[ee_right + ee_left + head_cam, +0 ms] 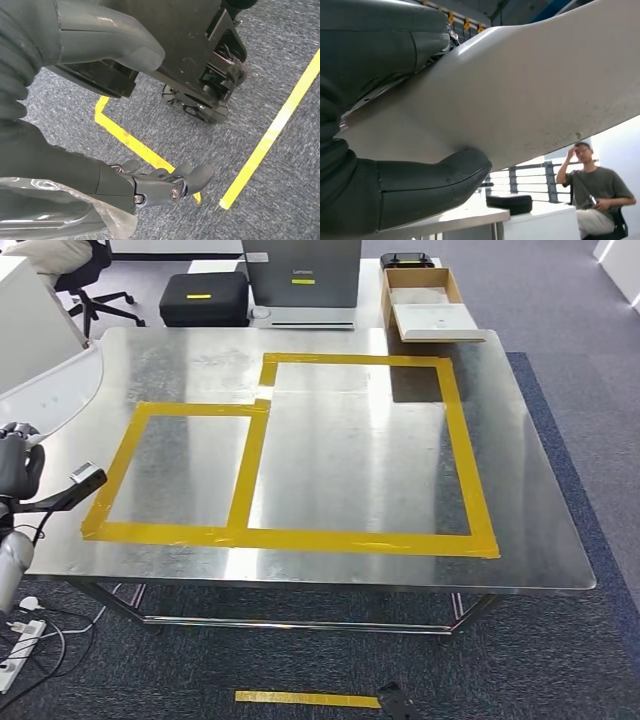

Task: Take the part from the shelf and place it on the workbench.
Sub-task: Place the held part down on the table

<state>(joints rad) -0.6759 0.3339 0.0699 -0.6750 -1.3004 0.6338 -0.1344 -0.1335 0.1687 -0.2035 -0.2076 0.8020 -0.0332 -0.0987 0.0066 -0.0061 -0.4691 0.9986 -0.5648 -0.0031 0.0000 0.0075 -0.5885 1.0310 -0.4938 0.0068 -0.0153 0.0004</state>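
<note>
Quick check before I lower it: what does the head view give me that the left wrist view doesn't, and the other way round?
Head view alone: the steel workbench with its yellow tape rectangles, a laptop and an open cardboard box beyond it.

Left wrist view alone: the hand's thumb pressed under the part's pale surface, and a seated person in the background.

Both: the left hand gripping the white curved part, and the black case on the far table.

Even, bright overhead lighting. The metal surface [355, 470] shows broad soft glare and faint reflections. In the left wrist view, the white part [531, 85] is close and soft-focused, and the background window is overexposed. The right wrist view is sharp, with diffuse shadows on the carpet [264, 75].
</note>
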